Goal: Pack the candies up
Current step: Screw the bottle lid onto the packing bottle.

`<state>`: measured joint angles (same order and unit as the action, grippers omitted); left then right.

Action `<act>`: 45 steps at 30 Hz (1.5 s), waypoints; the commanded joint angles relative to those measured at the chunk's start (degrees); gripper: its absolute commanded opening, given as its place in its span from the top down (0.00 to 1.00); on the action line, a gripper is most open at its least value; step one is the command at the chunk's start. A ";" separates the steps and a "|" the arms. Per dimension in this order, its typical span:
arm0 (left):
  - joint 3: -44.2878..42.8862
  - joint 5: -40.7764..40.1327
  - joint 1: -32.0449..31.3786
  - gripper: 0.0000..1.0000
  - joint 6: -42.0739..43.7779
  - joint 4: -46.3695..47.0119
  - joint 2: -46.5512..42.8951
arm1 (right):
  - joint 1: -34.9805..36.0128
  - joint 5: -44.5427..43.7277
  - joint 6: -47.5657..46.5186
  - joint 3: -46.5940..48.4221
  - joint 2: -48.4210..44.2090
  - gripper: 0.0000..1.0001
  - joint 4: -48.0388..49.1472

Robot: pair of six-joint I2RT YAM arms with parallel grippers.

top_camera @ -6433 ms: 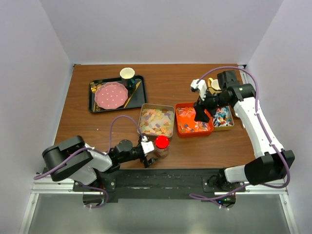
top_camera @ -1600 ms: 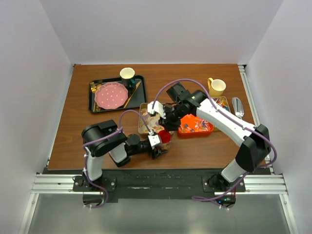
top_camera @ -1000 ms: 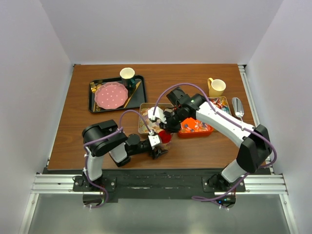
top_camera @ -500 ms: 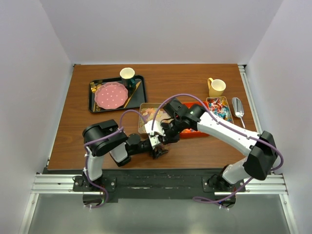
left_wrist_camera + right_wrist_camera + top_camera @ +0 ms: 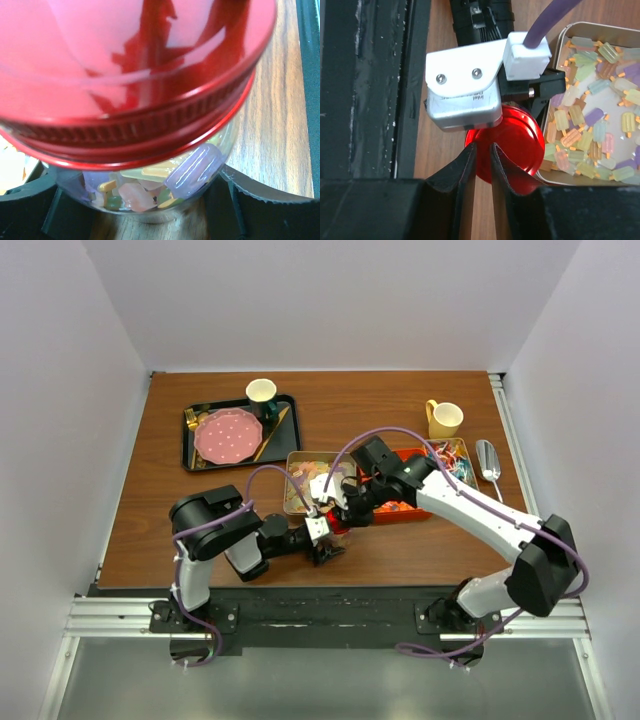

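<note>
Two tools meet at one jar. The left tool [image 5: 142, 207] is clenched around the glass jar [image 5: 150, 187] low on its wall, a black finger on either side, holding it upright on the bench [image 5: 420, 550] near the front edge. The right tool [image 5: 482, 165] hangs directly above the red lid [image 5: 515, 145], its fingers drawn to a narrow slit over one edge; whether they pinch that rim I cannot tell. Pastel candies [image 5: 192, 167] show through the glass below the lid. Just beside the jar, the tin [image 5: 600, 26] holds many more pastel pieces, and farther right wrapped ones lie in the orange tray [image 5: 412, 512] and yellow box [image 5: 462, 468]. By my judgement the packing is partly done: some candy is jarred and lidded, most is not.
</note>
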<state>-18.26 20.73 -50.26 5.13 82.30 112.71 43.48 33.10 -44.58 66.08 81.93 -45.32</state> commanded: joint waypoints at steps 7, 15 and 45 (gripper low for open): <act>-0.11 -0.69 0.34 1.00 0.06 -1.44 2.26 | -3.40 -7.45 -1.65 1.48 -2.12 0.36 -9.96; -0.46 0.19 0.34 1.00 0.06 -2.06 2.61 | -4.11 -5.77 -11.58 9.32 2.61 0.25 -15.68; -0.72 -0.25 0.34 1.00 0.41 -2.94 2.43 | -1.47 -0.23 -20.37 16.63 11.33 0.14 -26.04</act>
<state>-19.14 21.58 -50.26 5.15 82.17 113.14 41.47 32.49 -65.06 84.29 96.27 -69.54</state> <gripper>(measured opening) 0.750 0.863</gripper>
